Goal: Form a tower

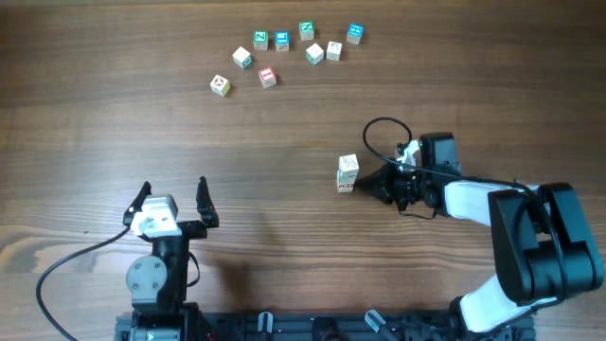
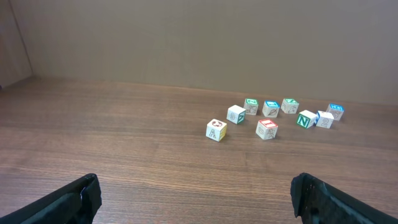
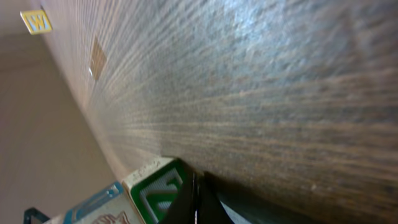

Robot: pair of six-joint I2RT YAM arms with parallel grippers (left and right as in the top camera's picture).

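The tower (image 1: 347, 173) stands right of the middle of the table (image 1: 114, 114), nearer the right edge than the left. From above it shows a white top and red print on a lower cube; how many cubes it holds I cannot tell. The right gripper (image 1: 367, 186) lies low beside its foot, fingers pinched together with nothing between them. On its own camera the tips (image 3: 196, 198) sit just beside a green-lettered cube (image 3: 155, 190), touching or nearly so.

I would say this is a tidying nudge at the base. It wants a slow, level push square against the cube face, since a jab low down could slide one cube out and bring the stack over. Drawing away should go straight back towards the right edge.

The left gripper (image 1: 173, 189) waits near the front edge, fingers spread wide and empty. Loose cubes (image 1: 282, 41) lie scattered along the far edge, well apart from the tower. The table is dark grained wood, and a plain brown wall rises behind it.
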